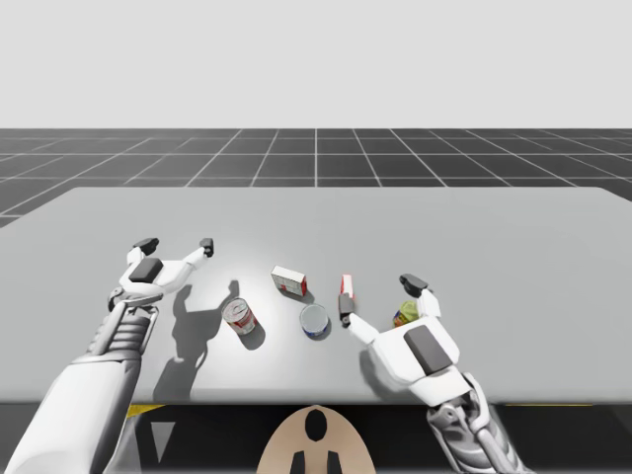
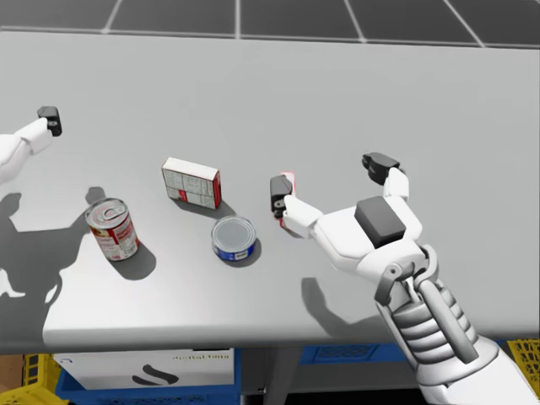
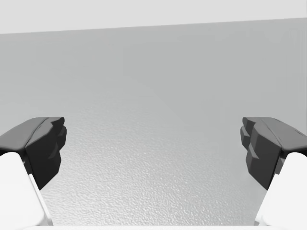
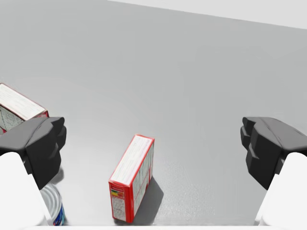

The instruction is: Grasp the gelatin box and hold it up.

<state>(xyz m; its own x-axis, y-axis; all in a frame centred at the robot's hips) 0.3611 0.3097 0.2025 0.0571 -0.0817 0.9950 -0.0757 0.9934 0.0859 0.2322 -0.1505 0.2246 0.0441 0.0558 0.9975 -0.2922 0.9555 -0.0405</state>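
Red, narrow gelatin box [image 4: 132,178] stands on edge just ahead of my right gripper [image 4: 153,148], whose fingers are spread wide and empty, closest to the finger by the blue can [image 1: 314,321]. Bare grey table [image 1: 494,237] stretches beyond. My left gripper [image 3: 153,148] gapes empty, well apart. Two boxes and three cans: also a red-white box [image 1: 288,280], a red can [image 1: 240,316] and a green can

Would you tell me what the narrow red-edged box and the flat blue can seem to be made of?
The narrow red-edged box looks like matte printed cardboard: flat faces, crisp edges, print on its panels. The flat blue can seems to be metal under a blue printed label: its lid is grey with a rim. Neither is certain.
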